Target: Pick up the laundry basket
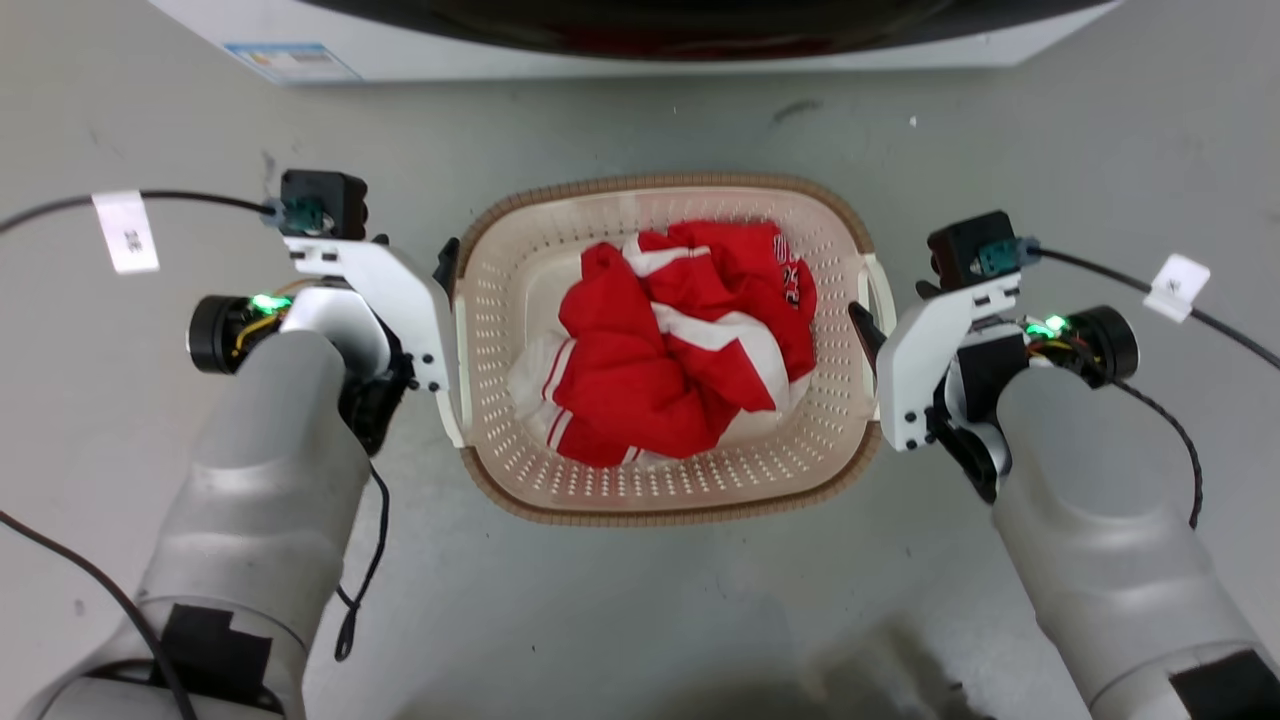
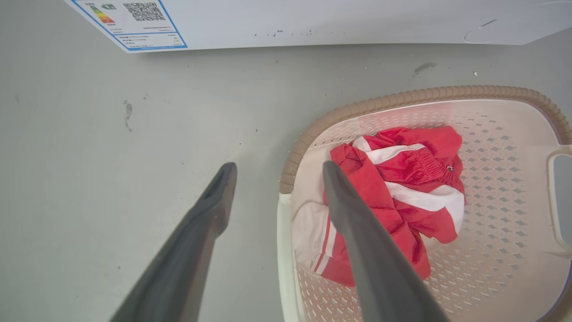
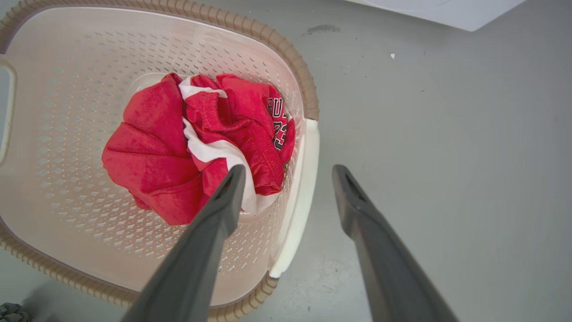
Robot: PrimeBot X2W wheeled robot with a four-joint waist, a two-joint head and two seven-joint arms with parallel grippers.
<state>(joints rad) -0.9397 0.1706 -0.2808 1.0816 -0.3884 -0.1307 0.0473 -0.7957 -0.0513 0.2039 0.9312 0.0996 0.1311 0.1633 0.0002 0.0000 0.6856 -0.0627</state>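
Grey concrete floor (image 1: 640,620) bears the laundry basket (image 1: 660,183), which stands between both arms and before a white washing machine (image 1: 600,50). The left gripper (image 2: 278,166), jaws spread and empty, straddles the white left handle (image 2: 286,250). A red-and-white garment (image 1: 680,340) lies inside. The right gripper (image 3: 289,170), equally spread, straddles the right handle (image 3: 299,197). Step in hand: pre-grasp alignment. The next move probably requires both to clamp together, then lift level.

left gripper (image 2: 279,169) spread astride handle (image 2: 284,250) of basket (image 2: 402,97), red-white clothes (image 2: 402,179) inside, grey floor (image 2: 111,134), labelled white appliance (image 2: 335,22) beyond
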